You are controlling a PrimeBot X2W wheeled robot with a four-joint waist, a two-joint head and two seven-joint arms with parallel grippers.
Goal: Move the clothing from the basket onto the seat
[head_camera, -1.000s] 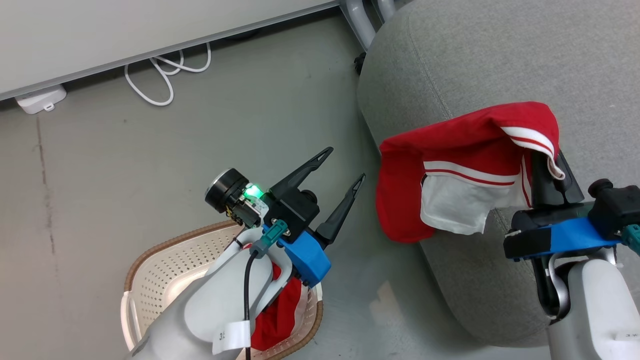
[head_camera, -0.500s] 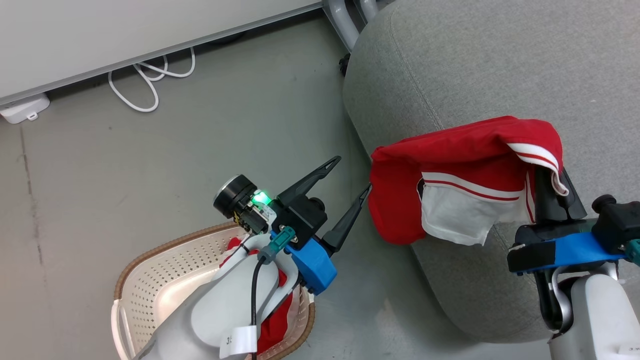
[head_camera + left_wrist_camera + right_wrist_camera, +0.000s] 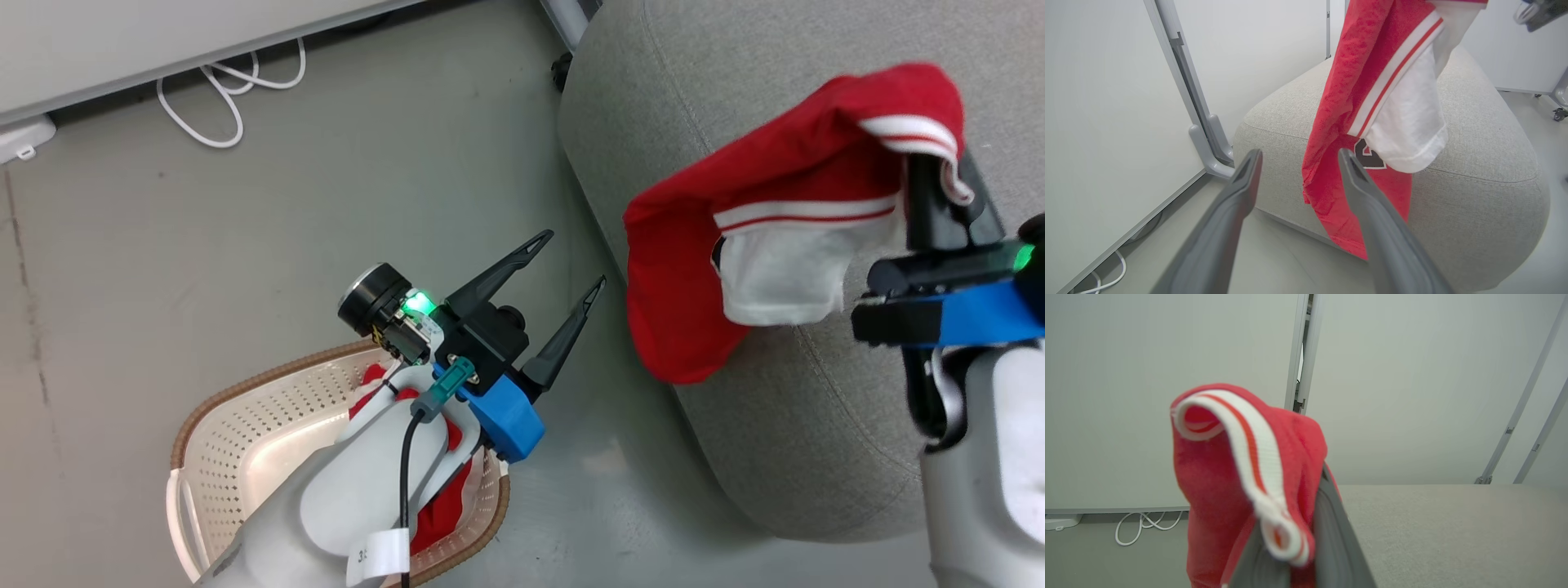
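The right gripper (image 3: 940, 184) is clamping its two dark fingers onto one piece of the clothing (image 3: 735, 188), a bright red garment with white stripes. The fabric is draping over the fingertips and hiding them. In the right wrist view, the striped trim (image 3: 1249, 457) is folding over the top of the fingers. From that grip the garment is hanging down and to the left, with a white inner layer (image 3: 1408, 130) showing beneath the red. It is hanging over the left edge of the seat (image 3: 816, 425), the big grey cushion at the right of the scene. Its lower end is dangling past the rounded side, toward the floor (image 3: 245, 245). Whether the fabric is touching the cushion is not clear.

The left gripper (image 3: 575, 257) is holding its fingers wide apart with nothing between them. It is hovering to the left of the hanging garment and pointing toward it; in the left wrist view, the red cloth is hanging just beyond the fingertips.

The basket (image 3: 245, 392) is sitting on the floor at the near left, under the left forearm. A second red garment (image 3: 441, 514) is lying inside it, partly hidden by the arm. A white cable (image 3: 220, 106) is lying looped on the floor at the far left.
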